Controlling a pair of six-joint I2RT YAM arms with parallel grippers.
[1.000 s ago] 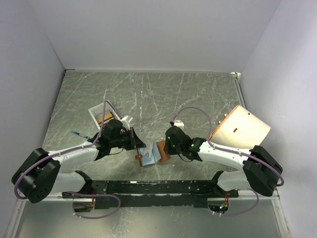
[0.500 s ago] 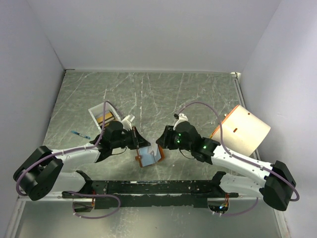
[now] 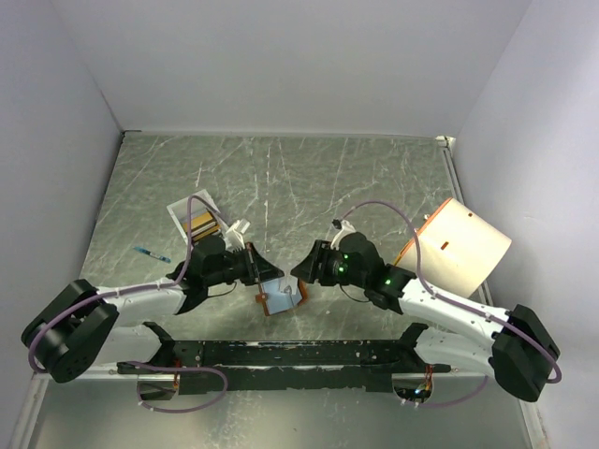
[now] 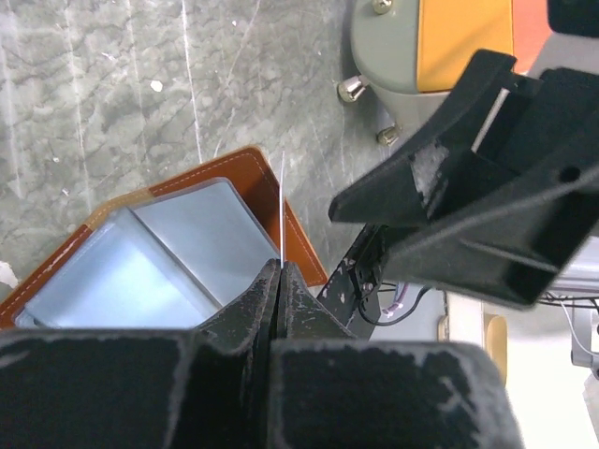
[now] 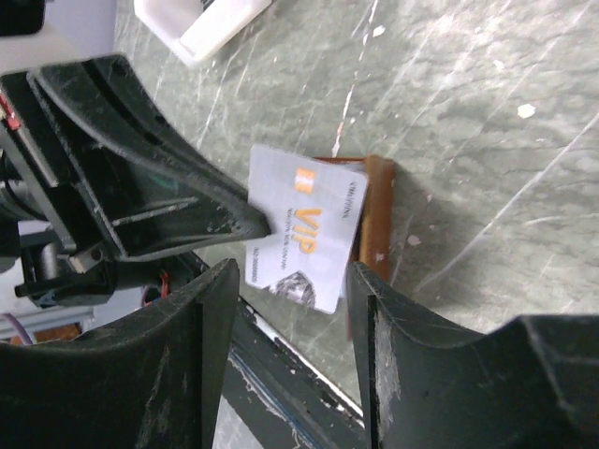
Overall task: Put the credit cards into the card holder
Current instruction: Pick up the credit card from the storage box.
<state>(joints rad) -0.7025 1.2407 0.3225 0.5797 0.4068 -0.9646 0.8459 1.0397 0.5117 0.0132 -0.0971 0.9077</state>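
**While the left gripper pinches a card on edge, the holder lies open beneath it**

Where the two arms meet near the front of the table, the left gripper [image 4: 280,273] has its fingers pressed together on one credit card [image 5: 309,234]. The card stands on edge. From the left wrist it shows only as a thin line running straight out from the fingertips, over the brown border of the card holder [image 4: 168,262]. From the right wrist its pale face shows, printed with an orange "VIP", and that face is turned toward the right gripper [image 3: 301,272]. The left fingers cover part of the card, so I cannot tell which way its long axis runs.

The card holder lies flat and open on the table, pale blue inside facing up, and its long axis runs roughly left to right across the table. It sits just below the card, between the two grippers.

The right gripper's fingers are spread apart and grasp nothing, close beside the holder's right end.

Farther back on the left, the white tray [image 3: 180,210] holds other cards [image 3: 200,223], gold and dark.
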